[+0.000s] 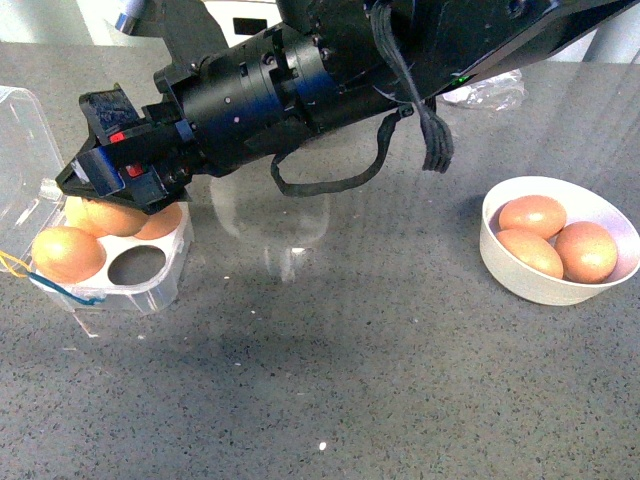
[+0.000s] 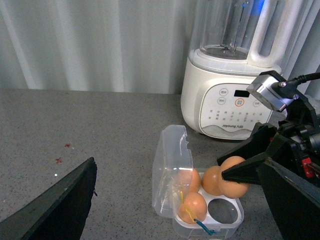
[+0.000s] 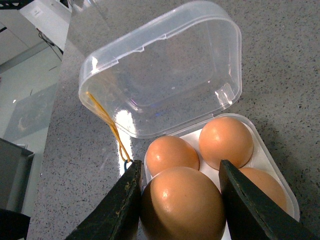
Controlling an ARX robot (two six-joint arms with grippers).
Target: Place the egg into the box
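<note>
Right end effector point(image 3: 180, 197) clamped on egg point(image 3: 183, 209): smooth, orange-brown, glossy, unmarked. Egg hangs just above open box point(image 3: 165, 70) on worktop point(image 1: 350, 380); three eggs point(image 3: 226, 140) seated, one hollow point(image 1: 135, 265) empty.

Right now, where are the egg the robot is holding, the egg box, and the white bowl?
egg point(image 3: 182, 205): right wrist view, middle of its shell.
box point(image 3: 165, 75): right wrist view, its open clear lid.
white bowl point(image 1: 530, 286): front view, its outer wall.
</note>
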